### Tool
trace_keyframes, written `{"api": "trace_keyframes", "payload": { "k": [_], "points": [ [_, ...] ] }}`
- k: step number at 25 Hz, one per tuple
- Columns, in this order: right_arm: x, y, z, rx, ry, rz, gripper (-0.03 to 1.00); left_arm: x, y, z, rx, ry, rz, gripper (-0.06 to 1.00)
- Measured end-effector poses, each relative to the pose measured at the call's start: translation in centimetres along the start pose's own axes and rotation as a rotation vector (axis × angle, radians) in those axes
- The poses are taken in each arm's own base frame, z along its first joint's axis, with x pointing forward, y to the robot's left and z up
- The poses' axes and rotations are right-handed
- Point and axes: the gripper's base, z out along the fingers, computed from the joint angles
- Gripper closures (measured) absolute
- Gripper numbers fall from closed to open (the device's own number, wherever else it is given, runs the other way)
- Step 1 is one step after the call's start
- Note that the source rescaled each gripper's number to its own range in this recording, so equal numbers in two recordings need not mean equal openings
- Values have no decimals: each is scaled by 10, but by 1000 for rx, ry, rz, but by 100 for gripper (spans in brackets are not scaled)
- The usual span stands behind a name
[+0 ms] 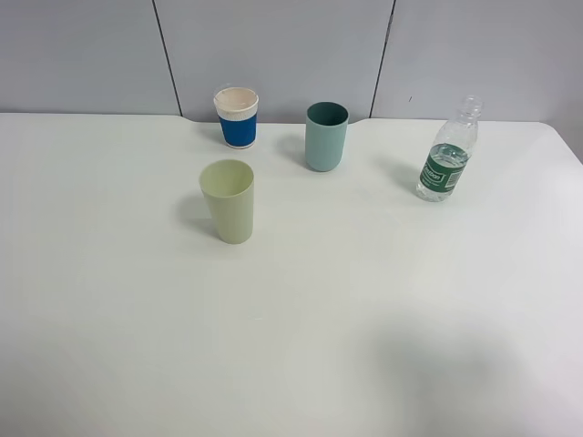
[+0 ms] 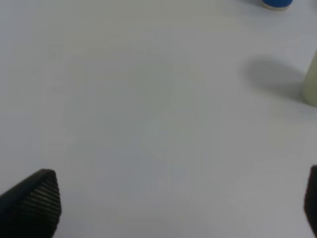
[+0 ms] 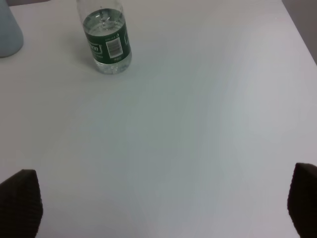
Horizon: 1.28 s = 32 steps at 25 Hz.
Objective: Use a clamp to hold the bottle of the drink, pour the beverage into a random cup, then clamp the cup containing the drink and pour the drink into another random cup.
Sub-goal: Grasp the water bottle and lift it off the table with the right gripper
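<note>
The clear bottle [image 1: 448,153] with a green label stands upright and uncapped at the back right of the white table; it also shows in the right wrist view [image 3: 106,36], with clear liquid inside. The pale yellow-green cup [image 1: 228,200] stands left of centre, and its edge shows in the left wrist view [image 2: 310,82]. Neither arm shows in the exterior high view. My left gripper [image 2: 173,208] is open and empty over bare table. My right gripper [image 3: 163,208] is open and empty, well short of the bottle.
A teal cup [image 1: 326,136] stands at the back centre; its edge shows in the right wrist view [image 3: 9,29]. A white cup with a blue band [image 1: 237,117] stands at the back left, its base in the left wrist view [image 2: 277,3]. A grey wall runs behind the table [image 1: 301,328].
</note>
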Motion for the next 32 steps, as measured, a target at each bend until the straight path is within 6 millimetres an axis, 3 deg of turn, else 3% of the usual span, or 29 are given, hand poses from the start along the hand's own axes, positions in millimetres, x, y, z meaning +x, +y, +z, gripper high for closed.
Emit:
{"api": "trace_keyframes", "payload": {
  "k": [32],
  "points": [
    [0, 0, 0, 0, 0, 0, -2, 0, 0, 0, 0, 0, 0, -6]
  ]
}}
